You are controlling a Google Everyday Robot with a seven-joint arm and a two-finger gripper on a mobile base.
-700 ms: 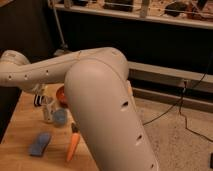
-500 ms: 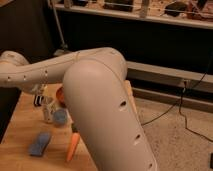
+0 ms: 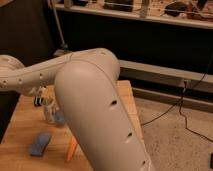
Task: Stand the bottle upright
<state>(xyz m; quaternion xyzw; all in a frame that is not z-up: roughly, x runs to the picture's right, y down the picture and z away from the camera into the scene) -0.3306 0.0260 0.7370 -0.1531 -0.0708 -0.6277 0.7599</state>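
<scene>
The bottle (image 3: pixel 49 113) is a small whitish plastic cylinder on the wooden table (image 3: pixel 20 127). It looks upright, just left of a short blue-grey cup (image 3: pixel 59 119). My gripper (image 3: pixel 40 100) is at the end of the white arm (image 3: pixel 95 105), above and to the left of the bottle, clear of its top. The arm's big elbow fills the middle of the view and hides the table's right half.
A blue sponge-like block (image 3: pixel 39 144) lies near the front left. An orange carrot-shaped object (image 3: pixel 71 149) lies beside the arm. Dark shelving (image 3: pixel 150 30) stands behind the table. Cables (image 3: pixel 187 115) run over the speckled floor at right.
The arm has shifted slightly and now covers a reddish object that showed behind the cup. The gripper stays above and to the left of the bottle.
</scene>
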